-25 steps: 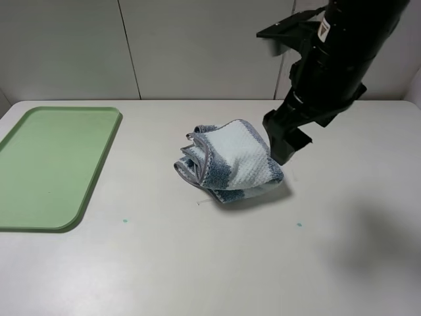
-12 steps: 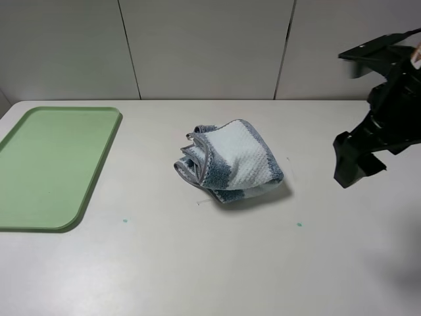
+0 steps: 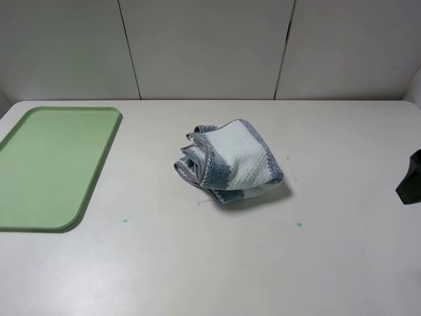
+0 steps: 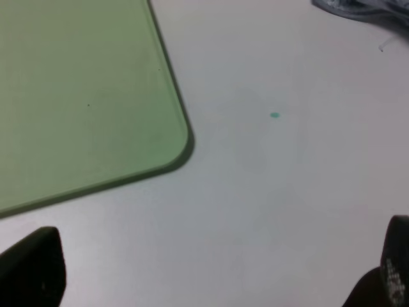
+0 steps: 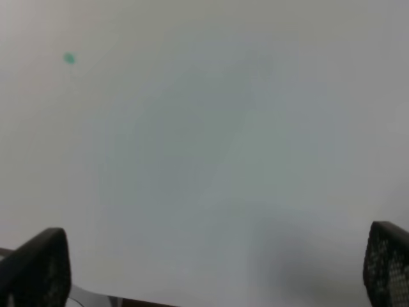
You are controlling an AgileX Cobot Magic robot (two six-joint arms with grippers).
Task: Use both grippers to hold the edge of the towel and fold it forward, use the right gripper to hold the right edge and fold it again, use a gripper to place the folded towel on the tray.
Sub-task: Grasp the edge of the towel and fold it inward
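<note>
The towel (image 3: 230, 161) lies in a loosely folded bundle at the middle of the table, striped white and blue-grey, with its grey hem showing on the left side. Neither gripper touches it. A corner of the towel (image 4: 364, 7) shows in the left wrist view. The light-green tray (image 3: 52, 164) sits bare at the table's left; its rounded corner (image 4: 83, 96) fills much of the left wrist view. My left gripper (image 4: 211, 275) hangs open over bare table beside the tray. My right gripper (image 5: 211, 268) is open above bare table, and only a black piece of it (image 3: 411, 181) shows at the right edge.
The white table (image 3: 210, 263) ends at a pale panelled wall (image 3: 210, 46) behind. Small green dots mark the tabletop, one (image 3: 124, 220) near the tray and another (image 3: 299, 224) right of the towel. A loose thread (image 3: 204, 202) lies by the towel's front.
The right arm has swung away from the towel's right side to the far right, almost out of the exterior view. The towel and tray have not moved.
</note>
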